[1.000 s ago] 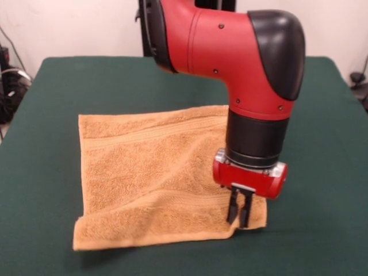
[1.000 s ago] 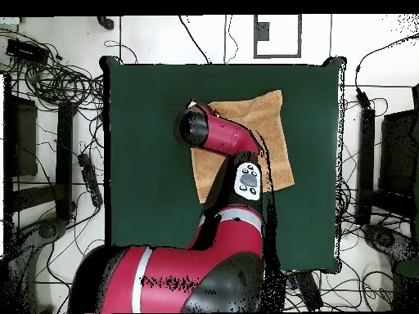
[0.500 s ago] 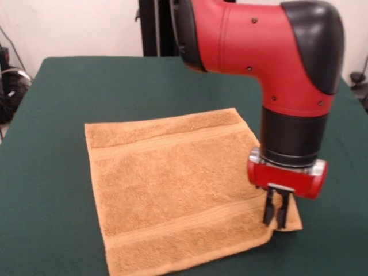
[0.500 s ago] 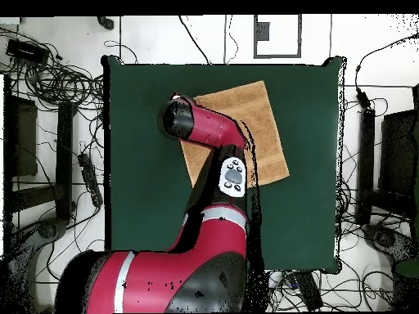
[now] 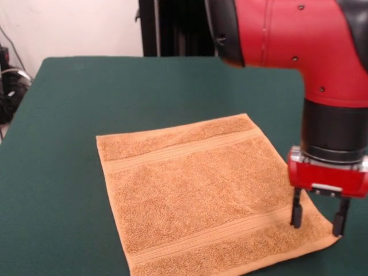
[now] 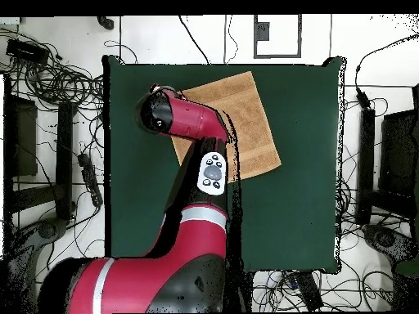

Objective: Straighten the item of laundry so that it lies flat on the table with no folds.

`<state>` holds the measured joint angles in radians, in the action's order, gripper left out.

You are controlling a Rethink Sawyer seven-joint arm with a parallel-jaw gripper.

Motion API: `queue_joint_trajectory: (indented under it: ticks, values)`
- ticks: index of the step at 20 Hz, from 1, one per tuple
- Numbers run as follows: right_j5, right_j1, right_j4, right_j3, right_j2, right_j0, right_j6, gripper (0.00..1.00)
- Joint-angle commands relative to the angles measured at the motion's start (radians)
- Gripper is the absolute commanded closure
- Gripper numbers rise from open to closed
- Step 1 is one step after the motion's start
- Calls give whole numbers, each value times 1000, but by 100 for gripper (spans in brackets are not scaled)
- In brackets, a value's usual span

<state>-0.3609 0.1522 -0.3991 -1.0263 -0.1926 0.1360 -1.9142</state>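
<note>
The orange-tan towel (image 5: 201, 190) lies spread out on the dark green table (image 5: 69, 115), with woven bands near its far and near edges and no fold showing. My gripper (image 5: 318, 219) is open, its two black fingers standing apart just over the towel's near right corner, holding nothing. In the overhead view the towel (image 6: 245, 114) lies tilted on the table (image 6: 303, 204), and the red arm (image 6: 192, 131) covers its left part and hides the gripper.
The black pedestal column (image 5: 172, 29) stands at the table's far side. Cables (image 5: 8, 86) lie off the left edge. In the overhead view, cables and dark equipment (image 6: 49, 98) ring the table on all sides.
The gripper moved to the right in the front view, pulling the towel's near right corner with it, then opened. The towel slid right and now lies flat.
</note>
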Motion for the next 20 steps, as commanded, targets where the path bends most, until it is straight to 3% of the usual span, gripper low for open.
queue_joint_trajectory:
  ticks: [1,6,14,20]
  values:
    - [-80,4,-28,12,9,26,-223,0]
    - [-118,-11,-22,38,-61,31,-247,0]
    - [-98,75,8,-58,-37,-45,-163,0]
    - [-134,62,7,-17,-66,-60,-178,0]
